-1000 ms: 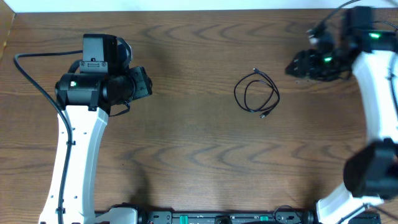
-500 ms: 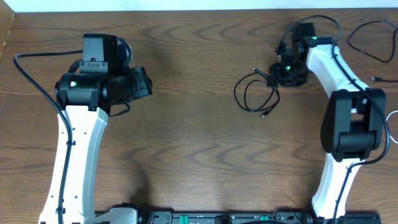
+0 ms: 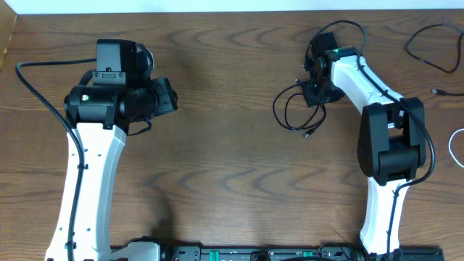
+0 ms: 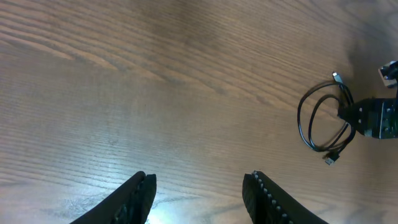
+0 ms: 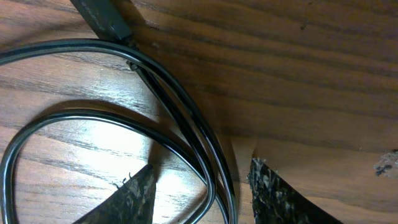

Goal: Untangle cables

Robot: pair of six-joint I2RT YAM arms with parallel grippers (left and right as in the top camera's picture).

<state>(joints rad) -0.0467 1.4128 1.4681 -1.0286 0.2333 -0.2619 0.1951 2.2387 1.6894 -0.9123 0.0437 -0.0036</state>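
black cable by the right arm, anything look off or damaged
No damage shows. The black cable lies in a loose coil on the table, its strands crossing themselves, and the right pincer stands open astride three of them.

No readable text, labels, brand marks or numbers in any view; arm housings show no legible markings.

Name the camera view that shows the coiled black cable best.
Left wrist: the whole black cable loop and both plug ends show. Overhead shows it too, the right gripper covering one side. Right wrist shows only a few close strands.
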